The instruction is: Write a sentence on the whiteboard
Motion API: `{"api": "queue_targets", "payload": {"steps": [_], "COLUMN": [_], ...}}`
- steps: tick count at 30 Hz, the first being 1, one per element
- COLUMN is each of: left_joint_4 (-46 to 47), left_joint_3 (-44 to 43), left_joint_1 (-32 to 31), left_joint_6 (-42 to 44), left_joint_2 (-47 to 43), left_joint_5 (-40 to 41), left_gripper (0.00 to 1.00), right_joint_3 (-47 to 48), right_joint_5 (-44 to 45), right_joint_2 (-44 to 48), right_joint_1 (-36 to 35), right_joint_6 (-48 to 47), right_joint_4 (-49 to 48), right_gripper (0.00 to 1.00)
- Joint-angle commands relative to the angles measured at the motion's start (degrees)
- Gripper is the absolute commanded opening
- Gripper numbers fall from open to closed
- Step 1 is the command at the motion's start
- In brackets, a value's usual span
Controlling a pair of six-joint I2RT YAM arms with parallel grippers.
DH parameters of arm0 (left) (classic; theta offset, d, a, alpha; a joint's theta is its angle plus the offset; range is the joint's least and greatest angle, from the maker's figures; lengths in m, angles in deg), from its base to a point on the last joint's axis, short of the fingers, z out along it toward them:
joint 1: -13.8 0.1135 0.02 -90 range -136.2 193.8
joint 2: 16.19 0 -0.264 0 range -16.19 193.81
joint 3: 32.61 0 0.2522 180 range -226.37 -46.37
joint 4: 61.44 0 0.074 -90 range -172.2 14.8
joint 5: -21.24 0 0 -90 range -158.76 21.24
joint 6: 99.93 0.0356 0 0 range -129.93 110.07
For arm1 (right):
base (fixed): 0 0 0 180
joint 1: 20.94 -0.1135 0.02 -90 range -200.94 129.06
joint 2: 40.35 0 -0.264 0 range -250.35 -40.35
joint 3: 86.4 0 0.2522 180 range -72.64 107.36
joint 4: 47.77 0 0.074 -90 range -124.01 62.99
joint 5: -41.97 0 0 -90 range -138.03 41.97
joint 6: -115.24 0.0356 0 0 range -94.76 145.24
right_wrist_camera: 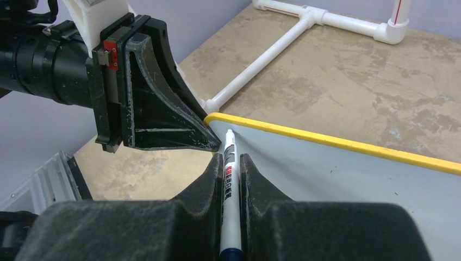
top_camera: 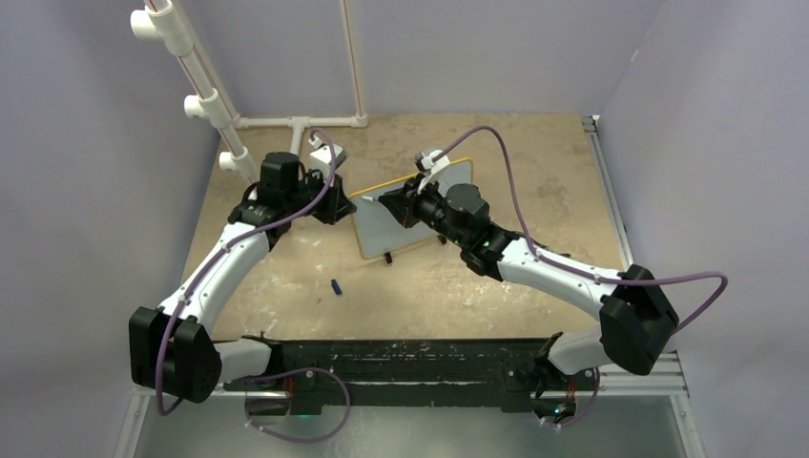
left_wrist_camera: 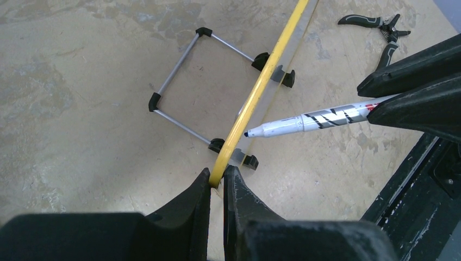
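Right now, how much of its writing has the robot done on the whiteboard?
Done: the left hand pinches the yellow edge of the whiteboard, and the marker is uncapped. In hand: the right hand grips the marker, its tip near the board's corner. Left: the whole sentence, since the white face that shows is blank.

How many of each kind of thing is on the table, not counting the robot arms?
whiteboard: 1
marker: 1
pliers: 1
small blue bit: 1
white pipe frame: 1
Total: 5
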Motion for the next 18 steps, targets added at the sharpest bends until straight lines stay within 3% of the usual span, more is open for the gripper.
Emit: {"api": "queue_targets", "payload": {"steps": [1,18], "left_joint_4": [2.5,2.7], "left_joint_3": [0.3,0.5], "left_joint_1": [0.2,0.2], "left_joint_6": [1.6,1.6], "left_joint_2": [-1.3,-2.0], "left_joint_5": [1.0,0.0], "left_gripper": [0.00,0.00], "right_joint_3": [2.9,2.8], "right_joint_5": [0.6,3.4], "right_joint_2": [0.0,-2.7], "right_joint_1": [-0.6,-1.3], "right_joint_6": [-1.2,-1.1], "right_joint_4": [-3.0,-1.5], "right_gripper": [0.00,0.00]}}
